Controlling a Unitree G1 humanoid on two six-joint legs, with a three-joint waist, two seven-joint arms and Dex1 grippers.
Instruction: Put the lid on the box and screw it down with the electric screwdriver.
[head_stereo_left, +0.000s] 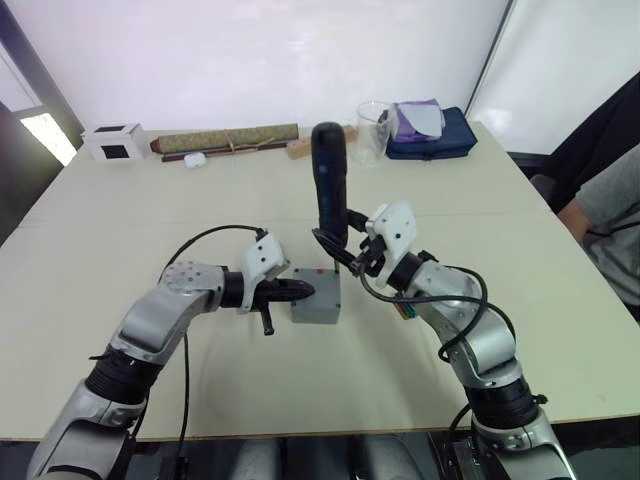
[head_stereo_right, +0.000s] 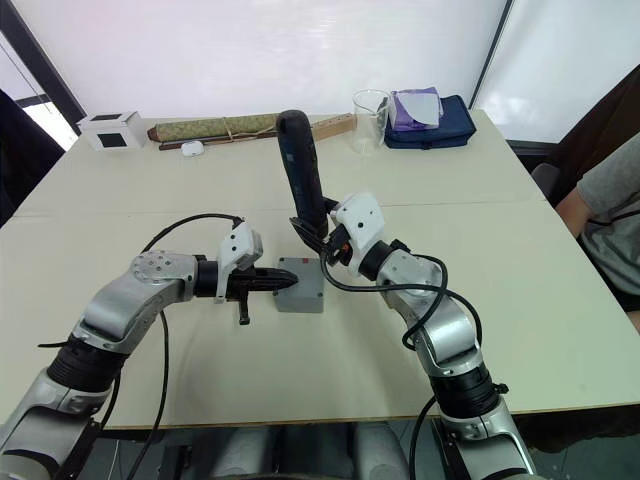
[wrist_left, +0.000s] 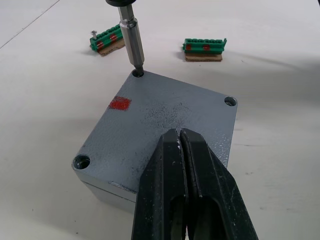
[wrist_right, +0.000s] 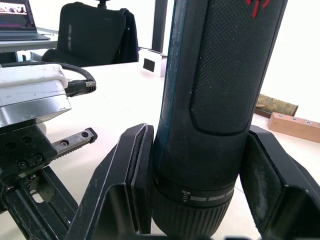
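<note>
Lid and box sit together as one grey block near the middle of the worktop, a little toward its near edge, the lid already seated flush with a red mark beside one corner. Both look like rigid cast metal, heavy for their size and smooth-faced, so I judge the block would slide sooner than tip under a sideways push; pressing down on the lid's flat top is the sensible hold. The left gripper does just that, fingers clenched together with nothing between them, tips resting on the lid.

The electric screwdriver stands nearly upright, clamped low on its textured black barrel by the right gripper. Its bit is set into the screw hole at the lid's corner nearest the far edge of the worktop. The tool is long and probably top-heavy above that grip, so it could lean off the hole.

Whether a screw sits under the bit cannot be made out. Two other corner holes look dark, possibly empty; the fourth corner hides behind the left gripper. Two green strips lie just beyond the box, one with a silver screw standing in it.
</note>
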